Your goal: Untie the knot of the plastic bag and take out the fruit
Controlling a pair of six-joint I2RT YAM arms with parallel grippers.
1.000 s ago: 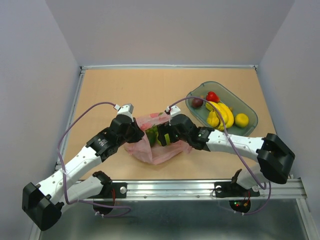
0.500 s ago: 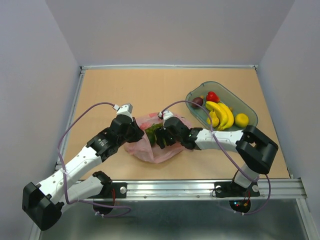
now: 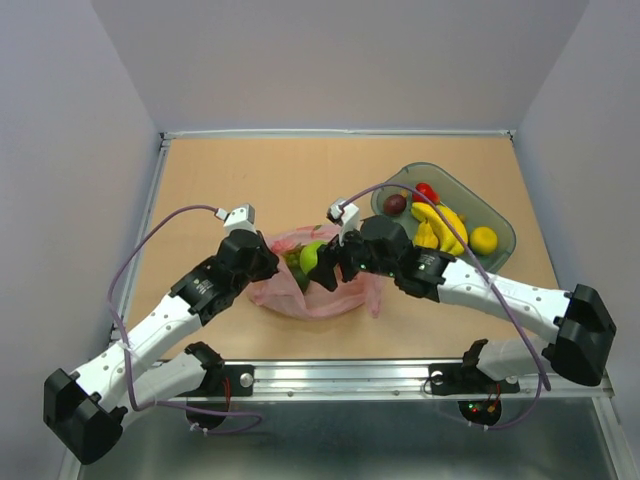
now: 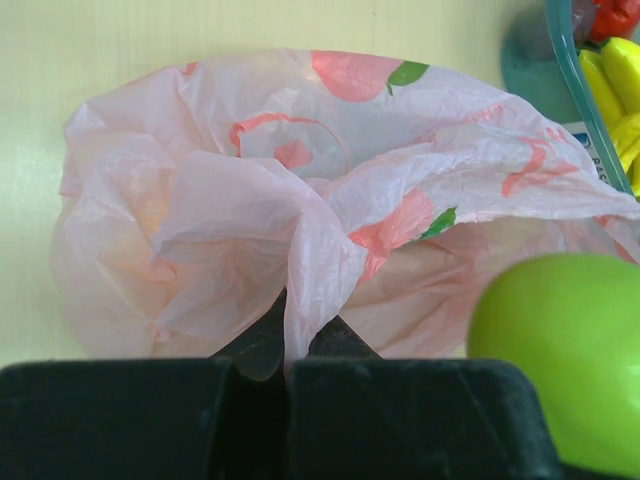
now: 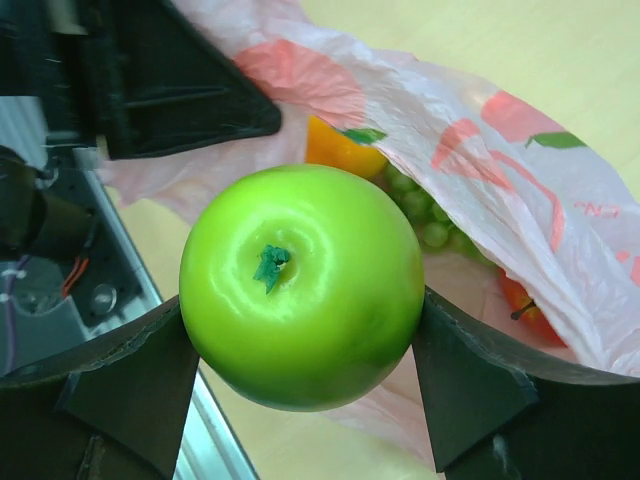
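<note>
Right pincer (image 5: 300,340) gripped the green apple (image 5: 300,280) at the mouth of the seemingly untied pink bag (image 4: 250,200), left pincer (image 4: 285,370) pinched its rim — grapes (image 5: 425,215) and other fruit were left inside.

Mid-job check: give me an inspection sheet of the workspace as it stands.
Surface: tan table, no spills seen.
Job's things: pink bag open, no knot seen; apple held over its mouth; grapes, orange fruit, red fruit inside.
Clutter: tray with bananas and other fruit.
Tools: left tool shut on bag; right tool shut on apple.
Cables: left cable loops free; right cable arcs over tray.
Surroundings: grey walls, metal rail at near edge.
</note>
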